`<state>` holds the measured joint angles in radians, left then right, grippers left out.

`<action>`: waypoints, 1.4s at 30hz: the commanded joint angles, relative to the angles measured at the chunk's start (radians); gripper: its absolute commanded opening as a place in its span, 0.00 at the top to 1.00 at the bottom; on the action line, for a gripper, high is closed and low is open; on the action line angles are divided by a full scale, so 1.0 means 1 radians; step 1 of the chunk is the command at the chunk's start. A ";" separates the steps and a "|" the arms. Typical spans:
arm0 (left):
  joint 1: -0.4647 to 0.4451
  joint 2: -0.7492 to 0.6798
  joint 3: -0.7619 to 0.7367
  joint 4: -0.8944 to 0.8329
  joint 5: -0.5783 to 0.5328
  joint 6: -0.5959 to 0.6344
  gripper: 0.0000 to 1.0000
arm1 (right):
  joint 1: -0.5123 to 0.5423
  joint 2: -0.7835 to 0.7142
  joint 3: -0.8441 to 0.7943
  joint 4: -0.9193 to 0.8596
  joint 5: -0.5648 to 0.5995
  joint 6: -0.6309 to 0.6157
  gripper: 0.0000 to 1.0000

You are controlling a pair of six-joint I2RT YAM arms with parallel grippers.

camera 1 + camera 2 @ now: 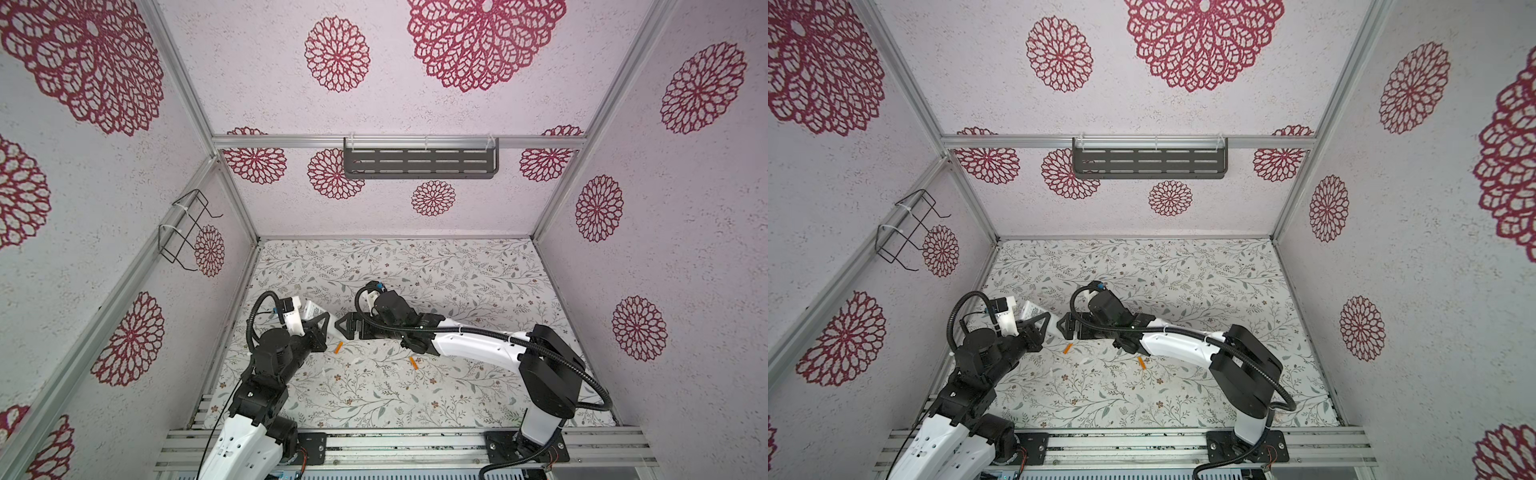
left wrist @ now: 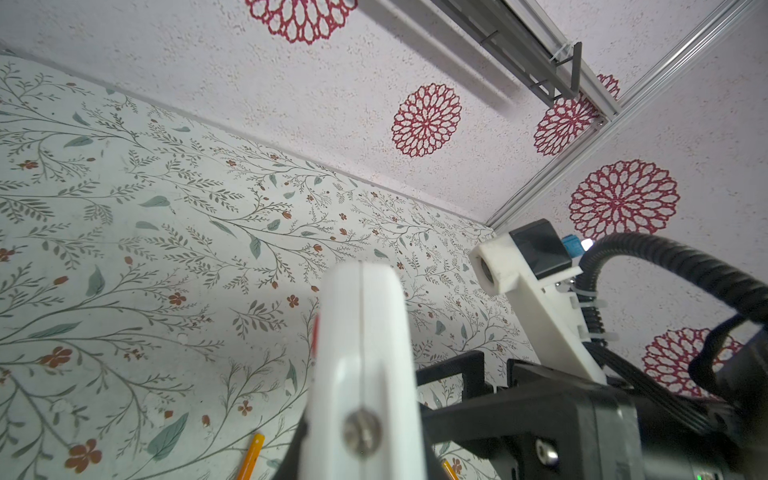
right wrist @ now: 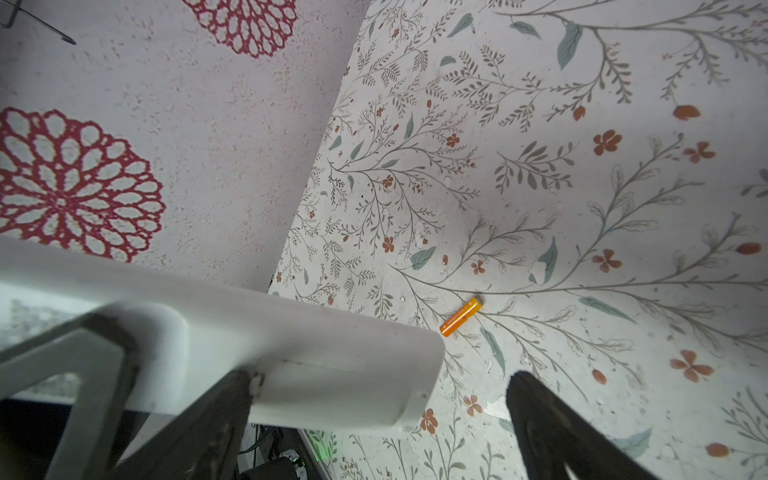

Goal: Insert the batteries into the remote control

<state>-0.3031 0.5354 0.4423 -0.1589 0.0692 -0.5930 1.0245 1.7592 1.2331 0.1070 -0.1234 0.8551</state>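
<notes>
The white remote control [image 1: 313,311] [image 1: 1031,310] is held off the floral mat, tilted, with my left gripper [image 1: 322,325] [image 1: 1040,324] shut on its middle. In the left wrist view the remote control [image 2: 361,324] rises edge-on out of the left gripper [image 2: 361,457]. My right gripper [image 1: 344,326] [image 1: 1064,326] [image 3: 374,436] is open; the remote control's plain white end [image 3: 332,374] lies between its jaws, close against one finger [image 3: 199,424] and far from the other. Two orange batteries lie on the mat: one [image 1: 338,348] [image 1: 1068,348] [image 3: 460,316] [image 2: 251,455] below the grippers, the other [image 1: 414,363] [image 1: 1142,362] beside the right forearm.
A black wire rack [image 1: 183,232] hangs on the left wall and a grey slotted shelf [image 1: 419,163] on the back wall. Aluminium rails [image 1: 395,444] with both arm bases run along the front. The left wall stands close to the left arm.
</notes>
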 commanded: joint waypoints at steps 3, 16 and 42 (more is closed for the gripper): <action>-0.005 -0.008 0.056 0.106 -0.004 0.006 1.00 | -0.001 -0.003 -0.029 -0.121 0.071 -0.037 0.01; -0.006 0.000 0.058 0.112 0.003 0.007 1.00 | -0.023 -0.058 -0.060 -0.129 0.098 -0.060 0.01; -0.005 0.012 0.062 0.111 -0.003 0.009 1.00 | -0.028 -0.087 -0.039 -0.108 0.076 -0.114 0.01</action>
<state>-0.3107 0.5579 0.4461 -0.1551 0.0784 -0.5900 1.0157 1.7100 1.1980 0.0803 -0.1009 0.7898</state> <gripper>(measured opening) 0.191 0.989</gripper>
